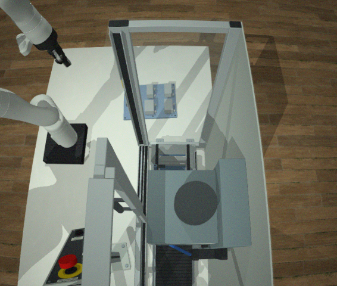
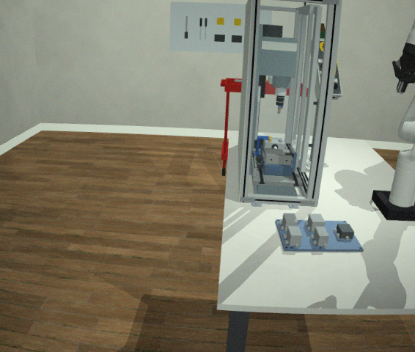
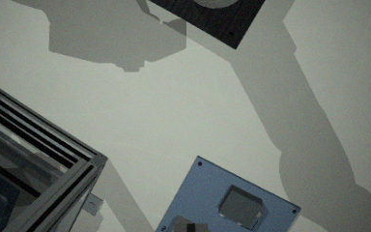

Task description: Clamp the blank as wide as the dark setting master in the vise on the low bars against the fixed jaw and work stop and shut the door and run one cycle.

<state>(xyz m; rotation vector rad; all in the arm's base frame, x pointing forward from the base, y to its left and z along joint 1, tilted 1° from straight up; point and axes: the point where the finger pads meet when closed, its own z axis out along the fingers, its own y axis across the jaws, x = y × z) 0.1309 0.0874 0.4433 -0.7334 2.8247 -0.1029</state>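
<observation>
My gripper (image 1: 66, 65) (image 2: 400, 91) (image 3: 190, 228) is shut and empty, high above the table on the robot-base side of the plate. The blue plate (image 1: 160, 92) (image 2: 337, 245) (image 3: 187, 195) bears several light grey blanks, standing upright; one is a blank (image 1: 149, 106) (image 2: 293, 236). The dark setting master (image 2: 344, 231) (image 3: 242, 205) sits at the plate's end nearer the robot base. The vise (image 2: 278, 169) is inside the guard (image 1: 179, 26) (image 2: 325, 114); no blank is visible between its jaws. Its bars and work stop cannot be made out. The door's position, VISE AIR, CYCLE START and lamp are unclear.
The guard's tall posts stand between plate and machine head (image 1: 190, 175) (image 2: 278, 63). The spindle (image 2: 279, 100) hangs above the vise. The control panel with a red stop button (image 1: 67, 261) is at the near left in the top view. The robot's black base (image 1: 84, 144) (image 2: 402, 212) stands at the table's side.
</observation>
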